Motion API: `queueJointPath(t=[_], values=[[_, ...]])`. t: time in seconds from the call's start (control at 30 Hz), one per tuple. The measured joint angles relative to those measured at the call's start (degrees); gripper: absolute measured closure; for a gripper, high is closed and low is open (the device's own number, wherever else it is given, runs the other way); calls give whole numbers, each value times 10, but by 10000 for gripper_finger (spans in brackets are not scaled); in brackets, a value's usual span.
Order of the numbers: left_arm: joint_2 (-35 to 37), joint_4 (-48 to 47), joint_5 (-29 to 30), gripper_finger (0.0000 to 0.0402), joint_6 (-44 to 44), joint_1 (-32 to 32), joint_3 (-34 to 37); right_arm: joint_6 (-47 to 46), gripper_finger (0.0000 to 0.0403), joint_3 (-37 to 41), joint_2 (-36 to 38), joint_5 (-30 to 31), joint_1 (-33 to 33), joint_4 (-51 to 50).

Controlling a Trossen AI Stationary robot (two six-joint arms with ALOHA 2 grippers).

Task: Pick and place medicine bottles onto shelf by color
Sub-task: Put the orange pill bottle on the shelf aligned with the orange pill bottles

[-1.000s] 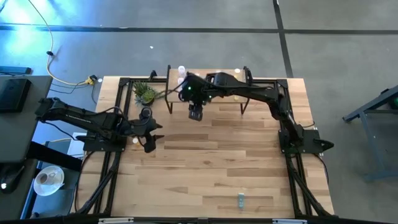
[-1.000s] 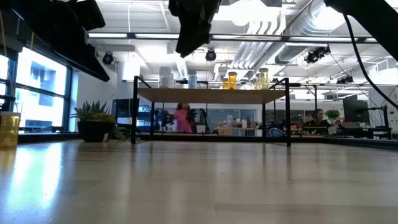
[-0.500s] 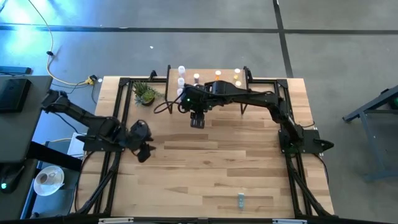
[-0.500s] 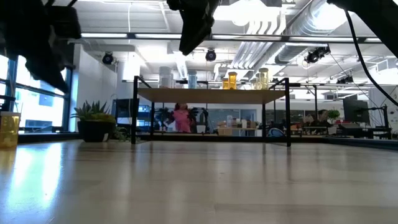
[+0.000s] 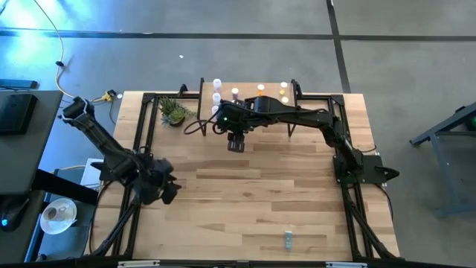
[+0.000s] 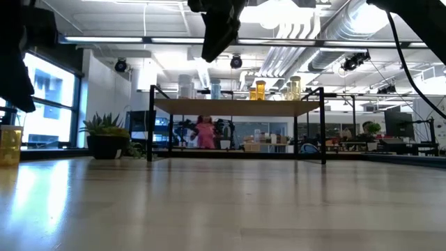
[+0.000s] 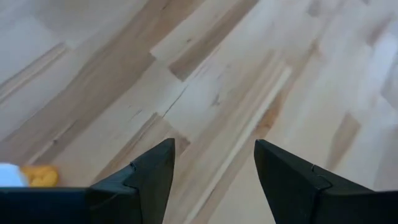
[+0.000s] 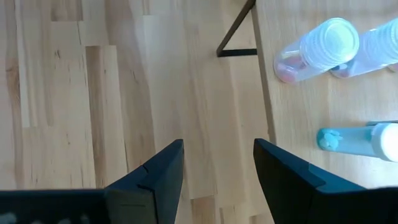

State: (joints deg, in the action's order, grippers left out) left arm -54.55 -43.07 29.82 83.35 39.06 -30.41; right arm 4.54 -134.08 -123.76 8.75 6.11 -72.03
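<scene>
The shelf [image 5: 249, 95] stands at the table's far side on thin black legs, with several medicine bottles upright on it: white [image 5: 217, 84], orange [image 5: 261, 88] and yellow [image 5: 283, 88]. In the right wrist view, pink bottles [image 8: 314, 53] and a teal one [image 8: 354, 140] sit near the shelf's edge [image 8: 266, 93]. My right gripper [image 5: 236, 141] [image 8: 217, 146] hangs open above the table just in front of the shelf. My left gripper [image 5: 164, 190] [image 7: 214, 146] is open over the table's left part. A yellow bottle [image 7: 30, 175] [image 6: 10, 145] stands on the table beside it.
A small green potted plant [image 5: 173, 112] [image 6: 104, 136] stands left of the shelf. A small grey-green object [image 5: 288, 238] lies near the table's near edge. Bare wood planks [image 5: 260, 193] fill the middle. A person in pink [image 6: 204, 132] is in the room behind the table.
My left gripper has swung toward the table's near-left, sinking a little and rolling about its own axis, still open. In the low view it has slid off to the left. My right gripper shifted slightly toward the near edge at first, uncovering the shelf's bottles, then kept still.
</scene>
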Motion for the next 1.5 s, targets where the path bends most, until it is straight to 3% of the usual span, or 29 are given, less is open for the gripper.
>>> queueJointPath(t=[0.2, 0.53, 0.77, 0.97, 1.13, 1.5], values=[[-71, 0, 20, 190, 112, 39, 0, 14, 217, 0, 0, 0, 2, 4], [-167, 0, -37, 190, 232, 71, 0, 15, 217, 0, 0, -1, 14, 15], [-181, -17, -48, 190, 289, 90, 0, 15, 217, 0, 0, -2, 16, 16], [-181, -93, -76, 190, 356, 101, 0, 15, 217, 0, 0, -2, 16, 20], [-181, -135, -52, 190, 392, 100, 0, 15, 217, 0, 0, -2, 16, 31], [-226, -137, -54, 190, 395, 53, 0, 15, 217, 0, 0, -2, 17, 33]])
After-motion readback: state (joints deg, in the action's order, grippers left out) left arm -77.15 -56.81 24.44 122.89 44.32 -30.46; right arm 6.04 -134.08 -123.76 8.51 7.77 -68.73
